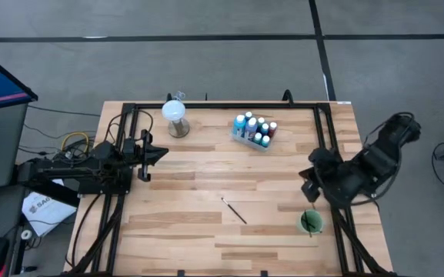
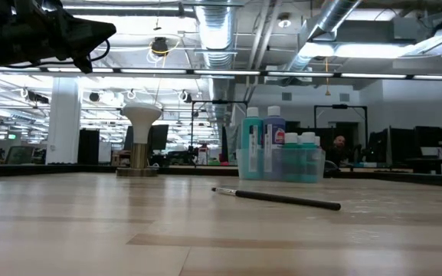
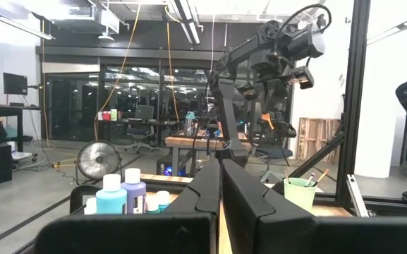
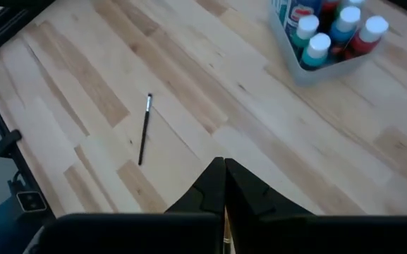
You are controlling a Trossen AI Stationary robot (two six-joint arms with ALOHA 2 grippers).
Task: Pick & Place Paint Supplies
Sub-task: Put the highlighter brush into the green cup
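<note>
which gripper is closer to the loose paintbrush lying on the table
Right. The right gripper sits a short way off the paintbrush toward the table's right edge; the left gripper waits farther away, by the left edge.

A light wooden table [image 1: 183,223] carries a bottle tray [image 1: 254,131], green cup [image 1: 310,223], white globe [image 1: 175,115] and one loose paintbrush [image 1: 234,210].
</note>
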